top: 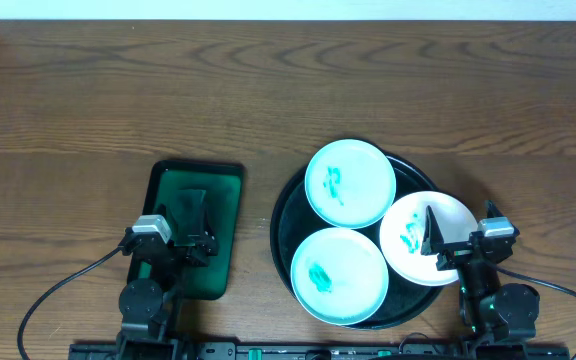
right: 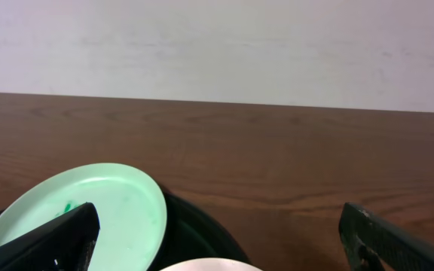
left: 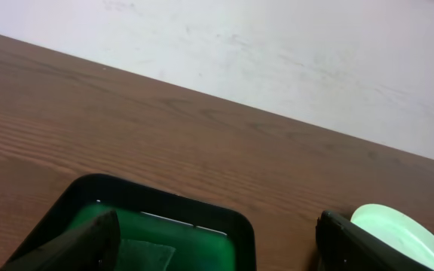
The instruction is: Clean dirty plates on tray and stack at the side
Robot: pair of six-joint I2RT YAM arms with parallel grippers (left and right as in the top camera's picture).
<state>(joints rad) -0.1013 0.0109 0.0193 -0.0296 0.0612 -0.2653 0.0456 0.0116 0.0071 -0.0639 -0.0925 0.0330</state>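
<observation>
Three dirty plates with teal smears lie on the round black tray [top: 280, 225]: one at the back [top: 349, 183], one at the front [top: 339, 275], one at the right [top: 413, 240] overhanging the rim. My right gripper [top: 460, 228] hovers open over the right plate's outer edge, nothing between its fingers [right: 51, 241]. In the right wrist view the back plate [right: 119, 207] and the tray [right: 194, 229] lie ahead. My left gripper [top: 196, 225] stands open over the green tray, holding nothing. The side, bare wood tabletop [top: 528, 120], surrounds the tray.
A small green rectangular tray [top: 224, 190] with a black rim sits left of the black tray. A dull flat pad [left: 145, 254] lies in it between the left fingers [left: 74, 245]. A pale wall [right: 217, 45] bounds the table's far edge.
</observation>
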